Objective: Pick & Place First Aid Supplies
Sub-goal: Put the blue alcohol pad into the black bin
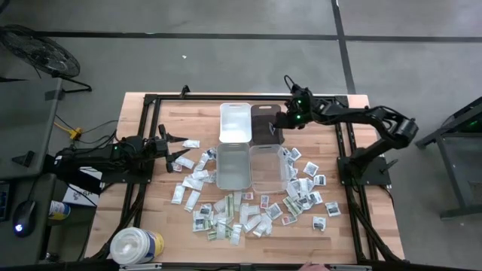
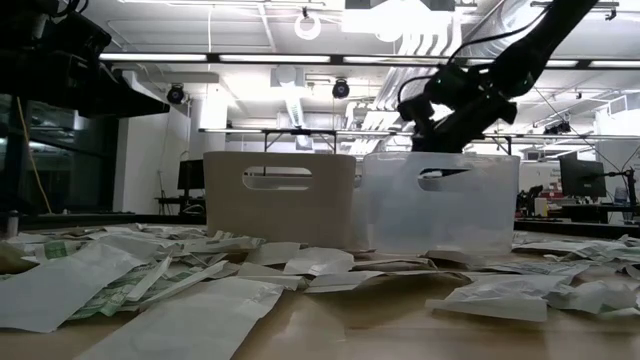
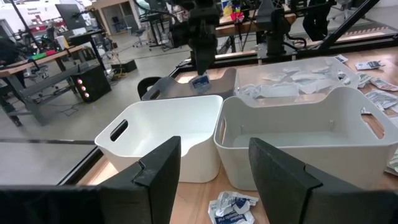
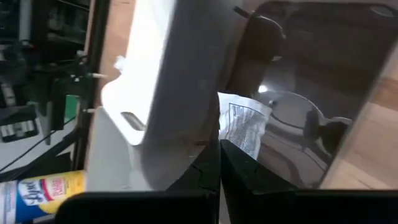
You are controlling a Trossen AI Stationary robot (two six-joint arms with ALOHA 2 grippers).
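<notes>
The right claw [image 4: 219, 163] is clamped on one small packet [image 4: 244, 127], holding it above the dark bin [image 1: 266, 123] at the far side of the surface [image 1: 361, 226]. The clear bin [image 1: 268, 167] is empty, and most packets [image 1: 233, 218] lie scattered loose. The left claw [image 1: 179, 147] waits open beside them, so the sorting looks far from finished.

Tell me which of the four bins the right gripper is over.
The dark bin, far right of the block and the only dark one. The right gripper, shut on a packet, hangs above it.
</notes>
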